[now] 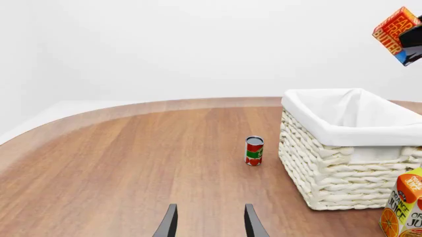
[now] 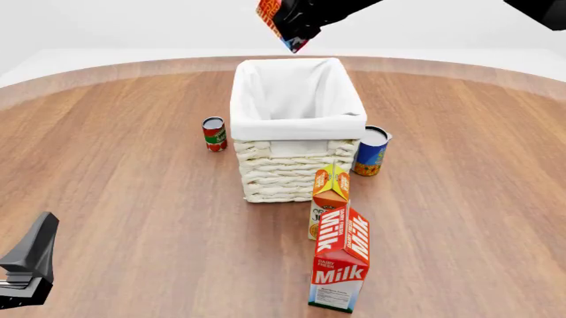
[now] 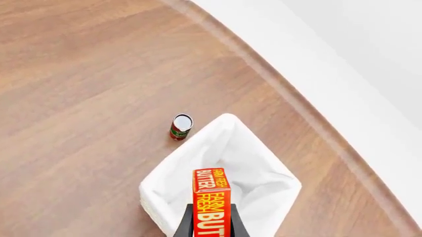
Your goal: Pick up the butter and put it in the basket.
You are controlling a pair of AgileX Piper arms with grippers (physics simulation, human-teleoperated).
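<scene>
Two grippers are in view, and only one carries something. The right gripper (image 3: 209,224) pinches the butter (image 3: 211,201) between its fingers, one on each flat side of the box. In the front view the butter (image 2: 276,14) hangs in the air, tilted, above the far rim of the basket (image 2: 295,126), at about 12 o'clock from the basket's middle. The right wrist view looks down past the box into the white liner of the basket (image 3: 264,187); the box does not touch the liner.

The left gripper (image 1: 209,222) is low over the wooden table (image 2: 115,199) at the near left; its fingers are spread apart with nothing between them.

A small red can (image 2: 214,134) stands at 9 o'clock from the basket, near it but apart. A blue can (image 2: 372,151) stands at 3 o'clock, just beside the wicker wall. The orange juice carton (image 2: 329,192) stands at 6 o'clock, close to the near wall, and the milk carton (image 2: 341,262) stands in front of it, nearer to the camera. Nothing of these stands between the butter and the basket's opening
</scene>
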